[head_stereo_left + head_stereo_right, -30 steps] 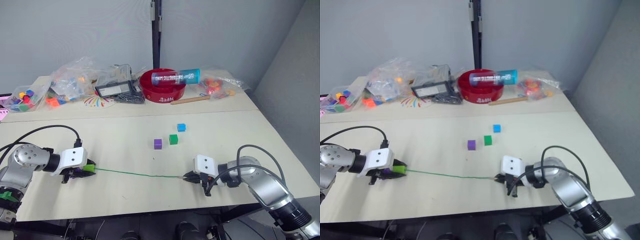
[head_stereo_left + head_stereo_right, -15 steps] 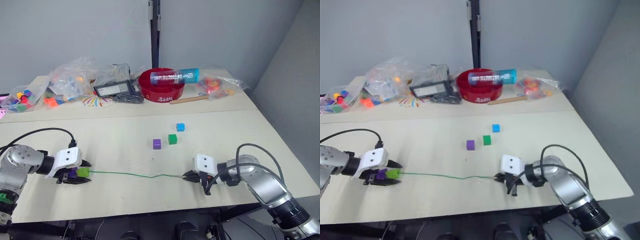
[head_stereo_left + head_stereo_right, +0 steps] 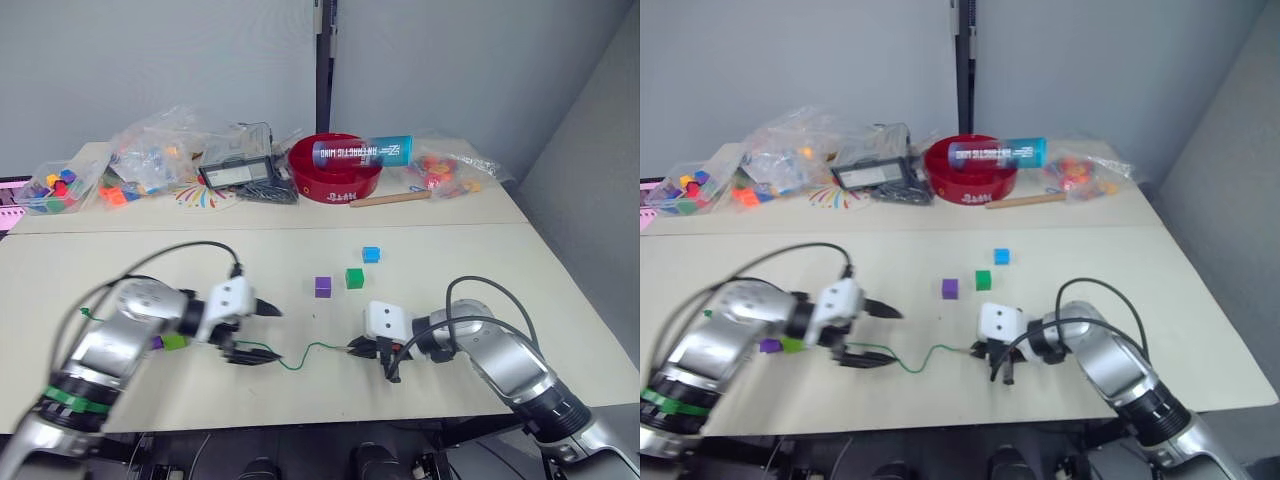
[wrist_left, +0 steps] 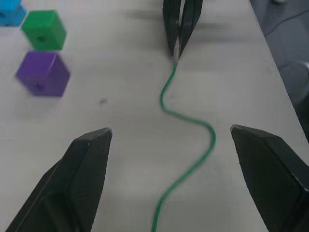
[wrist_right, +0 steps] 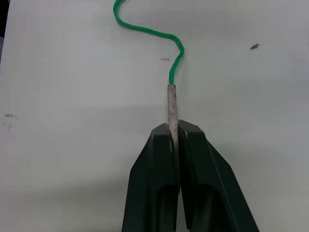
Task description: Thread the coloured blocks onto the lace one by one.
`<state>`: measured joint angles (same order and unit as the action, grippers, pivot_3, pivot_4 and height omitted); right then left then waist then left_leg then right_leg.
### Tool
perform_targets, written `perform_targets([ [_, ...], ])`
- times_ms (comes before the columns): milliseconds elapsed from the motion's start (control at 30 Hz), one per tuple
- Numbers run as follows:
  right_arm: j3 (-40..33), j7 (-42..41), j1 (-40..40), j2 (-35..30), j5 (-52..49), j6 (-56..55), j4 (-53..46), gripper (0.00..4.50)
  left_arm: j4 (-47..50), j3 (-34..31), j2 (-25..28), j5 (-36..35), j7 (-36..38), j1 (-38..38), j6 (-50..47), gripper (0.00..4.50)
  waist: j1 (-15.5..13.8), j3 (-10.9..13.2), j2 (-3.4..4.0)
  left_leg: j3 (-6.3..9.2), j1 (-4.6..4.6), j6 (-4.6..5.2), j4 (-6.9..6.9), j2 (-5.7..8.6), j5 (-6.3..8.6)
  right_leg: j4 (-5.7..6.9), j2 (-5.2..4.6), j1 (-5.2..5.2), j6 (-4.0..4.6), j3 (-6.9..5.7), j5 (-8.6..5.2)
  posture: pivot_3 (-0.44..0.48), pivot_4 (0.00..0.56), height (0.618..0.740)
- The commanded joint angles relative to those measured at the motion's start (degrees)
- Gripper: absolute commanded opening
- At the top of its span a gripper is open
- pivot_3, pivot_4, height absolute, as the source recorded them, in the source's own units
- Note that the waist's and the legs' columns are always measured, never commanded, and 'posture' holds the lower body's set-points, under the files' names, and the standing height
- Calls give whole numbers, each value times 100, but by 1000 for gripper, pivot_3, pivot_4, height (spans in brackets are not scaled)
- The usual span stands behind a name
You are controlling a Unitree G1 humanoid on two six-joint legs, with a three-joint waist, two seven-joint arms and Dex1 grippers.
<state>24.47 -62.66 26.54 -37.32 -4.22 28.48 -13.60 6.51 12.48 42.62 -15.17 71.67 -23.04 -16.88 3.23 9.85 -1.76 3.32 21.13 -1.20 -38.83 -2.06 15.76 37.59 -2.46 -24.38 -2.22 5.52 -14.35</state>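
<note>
1. The table (image 3: 560, 300) is pale, with a seam between a back part and a front part; bags of toy pieces (image 3: 150, 160) and a red bowl (image 3: 340, 180) stand along its back edge.
2. The lace (image 3: 300, 357) lies near the table's front edge, its long axis running roughly along that edge. It curves in loose waves between the two grippers, and its stiff pale tip (image 5: 172, 104) points toward the right-hand end of the table.
3. The right gripper (image 3: 375, 350) rests low on the table with its fingers pressed together on the pale tip, the green cord trailing out of them toward the left gripper.
4. The left gripper (image 3: 255, 332) has its fingers spread wide apart, one on each side of the lace, holding nothing.
5. A lime green block (image 3: 175, 342) and a purple block (image 3: 157, 343) sit threaded on the lace behind the left gripper.
6. Three loose blocks lie mid-table, behind the lace: purple (image 3: 322, 287), dark green (image 3: 354, 278), light blue (image 3: 371, 255).
</note>
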Motion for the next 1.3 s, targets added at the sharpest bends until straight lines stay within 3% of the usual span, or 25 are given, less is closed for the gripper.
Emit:
perform_targets([
  [33,-2,115,132,25,76,216,-261,0,126,220,-388,359,-515,-174,103,4138,-15,0,0,1,0,0,-1,1,0,1,0,0,0,0,0,0,150,740],
  [200,13,178,167,31,116,371,-295,0,-98,734,-882,739,-694,-180,275,4138,-29,0,0,1,-2,0,-1,2,0,1,0,0,1,2,1,0,150,740],
  [400,-4,203,159,31,92,478,-379,0,-423,763,-1117,847,-812,-251,355,4138,-58,0,0,1,-2,0,-2,3,0,-1,-1,2,0,1,1,0,150,740],
  [833,4,237,165,39,102,505,-379,0,-456,770,-1313,843,-840,-307,319,32,-73,0,0,2,-2,0,-3,6,0,-2,-5,4,-2,1,2,0,150,740],
  [1233,9,222,86,7,73,495,-453,0,-466,795,-1327,845,-803,-329,345,32,-75,0,0,2,-1,0,-3,7,0,-3,-5,4,-2,1,2,0,150,740],
  [1300,-71,297,57,61,24,507,-465,734,-471,780,-1311,831,-779,-323,348,0,-75,0,0,2,-1,0,-3,7,0,-3,-6,4,-2,1,2,0,150,740],
])
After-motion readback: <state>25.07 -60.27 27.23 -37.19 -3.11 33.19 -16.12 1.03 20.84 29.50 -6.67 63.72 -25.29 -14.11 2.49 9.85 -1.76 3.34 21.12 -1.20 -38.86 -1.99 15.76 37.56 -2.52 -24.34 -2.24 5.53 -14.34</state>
